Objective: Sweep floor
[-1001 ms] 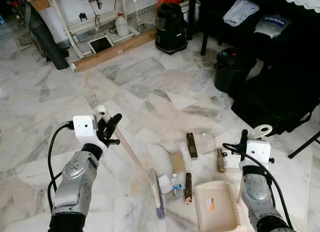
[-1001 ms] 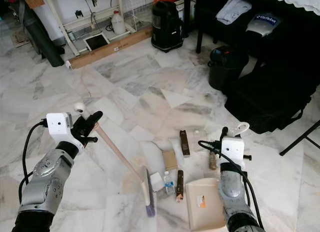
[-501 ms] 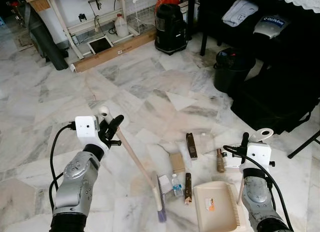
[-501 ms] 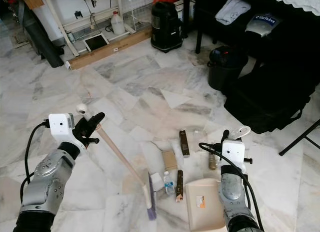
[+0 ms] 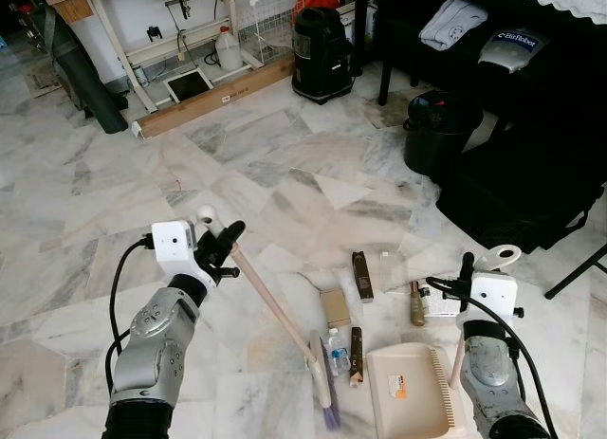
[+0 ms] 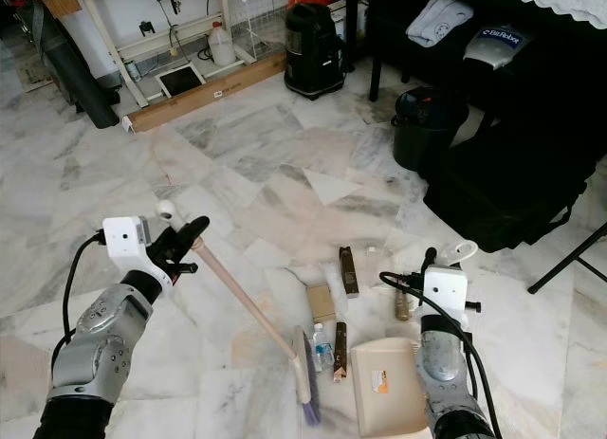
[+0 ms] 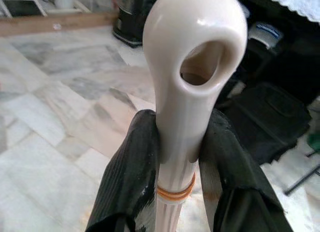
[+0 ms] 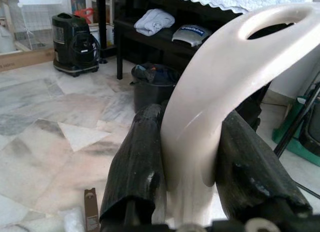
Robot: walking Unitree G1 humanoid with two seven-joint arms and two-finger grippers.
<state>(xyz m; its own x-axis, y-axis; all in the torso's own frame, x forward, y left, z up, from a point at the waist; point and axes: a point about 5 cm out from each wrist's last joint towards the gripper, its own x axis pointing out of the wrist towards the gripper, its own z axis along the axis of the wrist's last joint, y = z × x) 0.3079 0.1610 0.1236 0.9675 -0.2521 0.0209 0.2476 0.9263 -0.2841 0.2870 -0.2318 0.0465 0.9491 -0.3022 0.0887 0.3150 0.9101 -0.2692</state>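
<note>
Gripping the cream broom [image 5: 275,311] near its looped top end, the left gripper [image 5: 220,247] has both black fingers [image 7: 131,177] pressed tight against the handle. From that gripper the handle slants down toward the robot's right, ending in a bristle head [image 5: 325,393] on the marble floor [image 5: 285,164]. The right gripper [image 5: 467,278] is clamped likewise on the upright handle of the beige dustpan [image 5: 408,392], whose tray lies flat just below and inboard of it. Between broom head and dustpan sits the litter: a small water bottle [image 5: 335,349], a brown wrapper [image 5: 357,356], a cardboard box [image 5: 335,308], and farther out another dark wrapper [image 5: 362,275] and a small brown bottle [image 5: 418,306]. Well beyond the right gripper stand a black bin [image 5: 441,131] and a black bag [image 5: 531,188]; far ahead, a black vacuum cleaner [image 5: 322,52] and a long wooden plank [image 5: 213,98] edge the floor.
</note>
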